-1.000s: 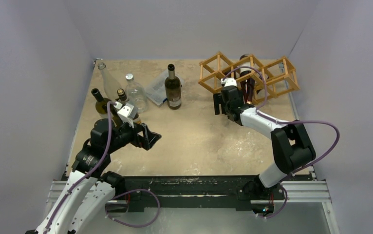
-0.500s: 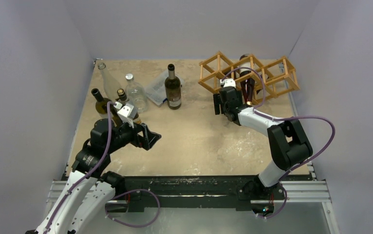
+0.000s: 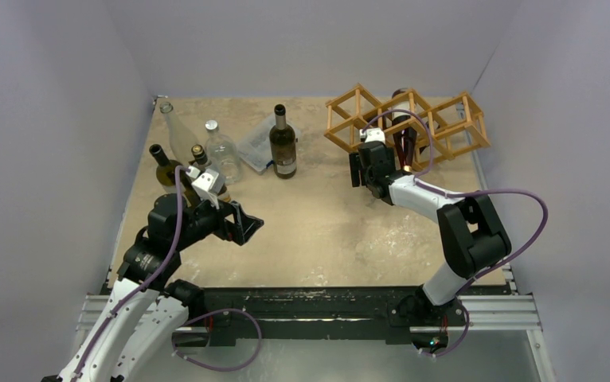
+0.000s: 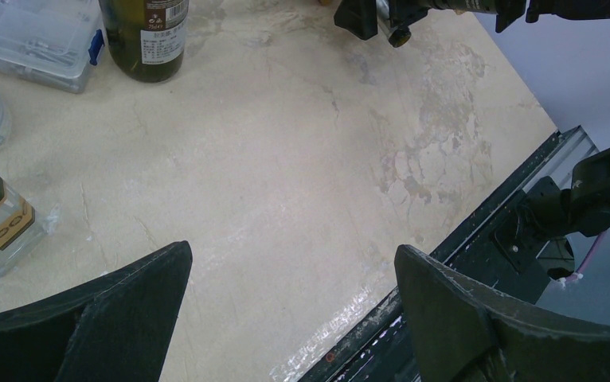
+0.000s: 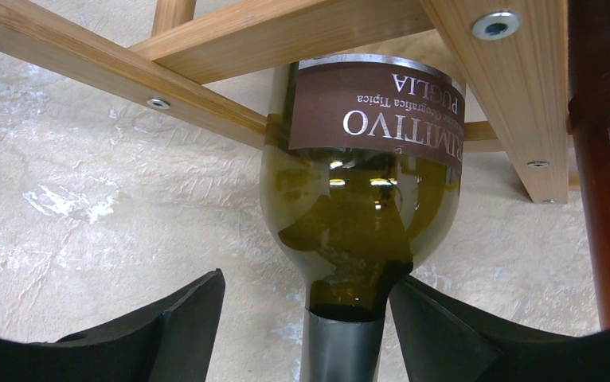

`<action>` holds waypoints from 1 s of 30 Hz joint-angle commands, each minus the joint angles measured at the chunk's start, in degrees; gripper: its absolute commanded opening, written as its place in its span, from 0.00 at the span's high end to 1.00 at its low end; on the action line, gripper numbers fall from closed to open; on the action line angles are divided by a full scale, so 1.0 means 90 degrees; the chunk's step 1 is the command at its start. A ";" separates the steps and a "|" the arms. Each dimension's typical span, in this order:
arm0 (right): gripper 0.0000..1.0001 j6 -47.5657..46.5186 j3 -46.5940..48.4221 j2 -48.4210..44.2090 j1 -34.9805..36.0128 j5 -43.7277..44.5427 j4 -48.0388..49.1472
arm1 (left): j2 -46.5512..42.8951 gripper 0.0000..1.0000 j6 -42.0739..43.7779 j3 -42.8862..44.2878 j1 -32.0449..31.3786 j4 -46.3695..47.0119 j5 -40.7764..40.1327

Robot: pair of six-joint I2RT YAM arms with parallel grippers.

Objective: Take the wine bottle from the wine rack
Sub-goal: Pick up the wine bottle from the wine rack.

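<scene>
Near edge, L side: left hand [image 4: 292, 263] hangs released, fingers spread wide over bare desk [image 4: 286, 159]. Mid-R: right hand [image 5: 308, 318] at rack front, fingers either side of wine bottle [image 5: 349, 207] neck, not clamped. Gap shows on one side; other finger abt touching the shoulder. Bottle lies in wine rack [image 5: 206, 48] cell, neck out twd arm, brown label. Far L: several upright bottles [image 3: 194, 155], clear box [image 3: 256, 147].

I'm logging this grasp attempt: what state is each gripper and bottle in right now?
Wine bottle: resting in the wine rack, neck sticking out.
Right gripper: open, jaws astride that neck.
Left gripper: open, empty.
Labelled dark bottle: upright on the table.
</scene>
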 commanded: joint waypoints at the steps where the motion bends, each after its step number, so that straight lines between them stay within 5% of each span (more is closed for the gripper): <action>1: 0.22 0.0141 0.0088 0.0066 0.0034 0.0206 0.0245 | -0.0049 0.00 0.0102 0.0193 0.0039 0.0038 -0.0035; 17: 0.33 0.0187 0.0094 0.0077 0.0040 -0.0077 0.0286 | -0.0078 0.00 0.0112 0.0197 0.0039 0.0012 -0.0062; 30: 0.54 0.0092 -0.0099 -0.0157 0.0038 -0.0222 0.0437 | -0.0088 0.00 0.0107 0.0198 0.0042 0.0010 -0.0072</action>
